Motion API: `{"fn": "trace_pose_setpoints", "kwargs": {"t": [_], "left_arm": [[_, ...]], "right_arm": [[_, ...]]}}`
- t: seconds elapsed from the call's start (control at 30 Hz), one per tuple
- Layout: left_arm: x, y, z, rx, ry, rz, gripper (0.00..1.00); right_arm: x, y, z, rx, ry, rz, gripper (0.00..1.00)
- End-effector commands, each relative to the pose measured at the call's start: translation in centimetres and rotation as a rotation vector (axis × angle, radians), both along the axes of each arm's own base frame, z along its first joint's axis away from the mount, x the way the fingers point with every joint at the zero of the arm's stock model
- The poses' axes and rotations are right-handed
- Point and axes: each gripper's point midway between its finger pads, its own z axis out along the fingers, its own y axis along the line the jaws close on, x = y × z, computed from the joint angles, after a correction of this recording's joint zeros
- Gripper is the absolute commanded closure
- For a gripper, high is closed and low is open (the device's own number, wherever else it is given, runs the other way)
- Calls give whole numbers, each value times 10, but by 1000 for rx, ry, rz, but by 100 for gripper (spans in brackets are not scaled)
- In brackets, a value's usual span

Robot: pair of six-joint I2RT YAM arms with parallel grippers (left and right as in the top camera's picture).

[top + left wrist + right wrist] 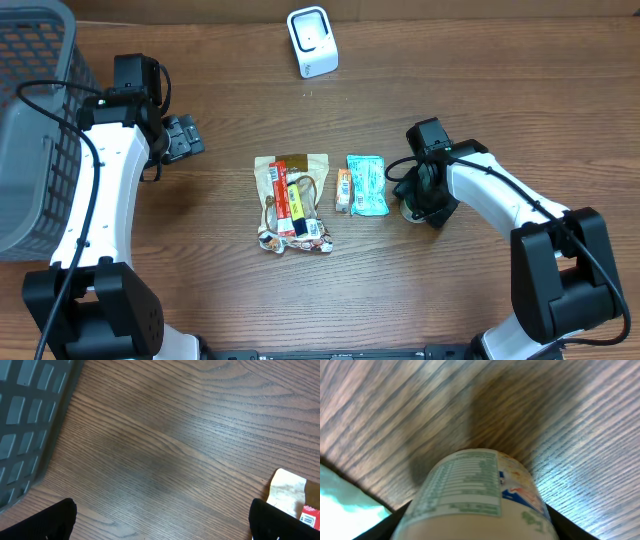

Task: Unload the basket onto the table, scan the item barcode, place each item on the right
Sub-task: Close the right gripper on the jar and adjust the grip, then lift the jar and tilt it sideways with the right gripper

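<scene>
White cylindrical container with a green-printed nutrition label [470, 495] is upright at the right end effector [422, 200], in the near right part of the brown wood-grain counter [480, 90]. Right wrist view: it stands between the two dark fingers [387, 527], label facing the camera, and its sides run right up to both finger edges. Can't tell from the frames whether the jaws are actually clamped on it or only close around it. No barcode readable on the face that shows, only the nutrition panel and a blue-red print to the right of it.

Just left of it: teal foil packet [367, 185] flat on the counter, with a small orange packet [343, 190] touching its left edge.

Further left, mid-counter: tan paper pouch [268, 175] with a red-and-yellow pack [290, 203] lying on top of it. The pouch's corner also shows at the right edge of the left wrist view.

Left end effector [183, 138] is further back on the left, jaws spread wide, fingers [55, 522] at opposite corners of its own view, only bare counter between them, holding nothing.

Grey plastic mesh basket [30, 120] sits at the left edge, beside the left arm.

Small white boxy scanner [312, 40] stands at the far edge, well apart from the container.
</scene>
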Motion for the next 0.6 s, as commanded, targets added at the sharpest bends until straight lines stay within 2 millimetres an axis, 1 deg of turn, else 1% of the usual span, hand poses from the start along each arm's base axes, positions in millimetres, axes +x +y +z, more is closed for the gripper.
{"fn": "trace_pose_setpoints", "kwargs": {"t": [0.0, 0.1, 0.13, 0.23, 0.3, 0.37, 0.43, 0.53, 0.57], "left_arm": [[3, 1, 10, 13, -25, -18, 0], [3, 1, 10, 13, -25, -18, 0], [3, 1, 10, 13, -25, -18, 0], [3, 1, 10, 13, -25, -18, 0], [3, 1, 10, 13, -25, -18, 0], [3, 1, 10, 13, -25, -18, 0], [3, 1, 10, 13, -25, -18, 0], [3, 1, 10, 13, -25, -18, 0], [3, 1, 10, 13, -25, -18, 0]], "right_arm": [[-8, -2, -6, -7, 30, -9, 45], [-11, -1, -6, 1, 43, -9, 68], [-13, 0, -6, 11, 51, -9, 71], [-14, 5, -1, 62, 76, -22, 72], [-15, 5, 7, 89, 103, -41, 72], [-14, 3, 18, 117, 130, -70, 71], [-13, 5, 28, 169, 152, -96, 69], [-11, 21, 43, 323, 185, -129, 69], [-12, 31, 48, 403, 201, -137, 75]]}}
